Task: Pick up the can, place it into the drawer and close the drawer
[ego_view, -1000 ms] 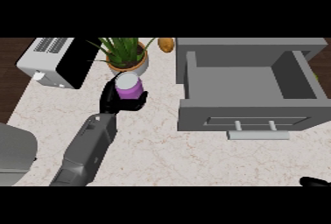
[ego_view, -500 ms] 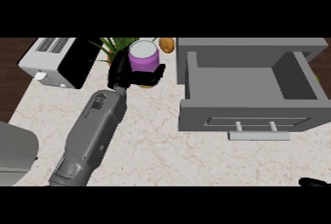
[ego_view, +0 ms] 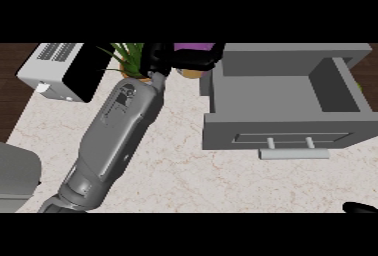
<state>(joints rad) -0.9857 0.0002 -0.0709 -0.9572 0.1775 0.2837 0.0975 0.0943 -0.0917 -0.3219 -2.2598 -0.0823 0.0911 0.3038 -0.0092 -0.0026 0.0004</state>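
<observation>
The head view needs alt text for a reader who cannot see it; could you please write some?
The robot's left hand holds a purple can at the view's top edge, beside an open grey drawer on a marbled counter. A toaster and a potted plant stand to the left; the right hand barely shows at the lower right.

left forearm [ego_view: 111, 140]: grey, rounded casing, dark marking | left hand [ego_view: 177, 57]: black | right hand [ego_view: 360, 208]: black

Counter [ego_view: 221, 180]: pale stone look, thin pink veins, smooth. Drawer [ego_view: 284, 90] on it: flat grey, matt, handle [ego_view: 294, 154] lighter. Forearm [ego_view: 111, 145]: grey, shiny like metal. Toaster [ego_view: 63, 70]: white, black glossy side.
</observation>
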